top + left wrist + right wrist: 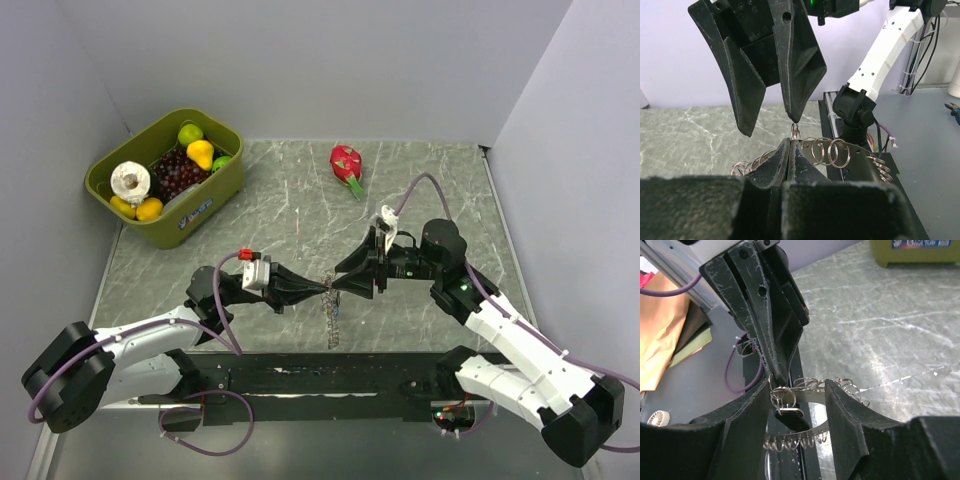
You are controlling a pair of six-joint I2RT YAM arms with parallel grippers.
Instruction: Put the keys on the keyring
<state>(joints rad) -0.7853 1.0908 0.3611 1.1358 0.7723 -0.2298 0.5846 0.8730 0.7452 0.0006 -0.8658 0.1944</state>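
The keyring (pixel 333 320) hangs between my two grippers above the table's near middle. It is a thin metal hoop (pixel 860 156) lined with small split rings. My left gripper (pixel 326 285) is shut, and its tips (pixel 791 141) pinch a small ring at the hoop's top. In the right wrist view the hoop (pixel 810 433) hangs below, and one key with a black head (pixel 790 416) dangles from small rings beside the left gripper's tip (pixel 776 377). My right gripper (pixel 338 283) is open, its jaws on either side of the hoop's top (pixel 800 387). Other keys are out of view.
A green bin (pixel 215 195) of toy fruit stands at the back left. A red dragon fruit toy (pixel 346 163) lies at the back middle. The black base plate (pixel 330 375) runs along the near edge. Grey walls close in the table on three sides.
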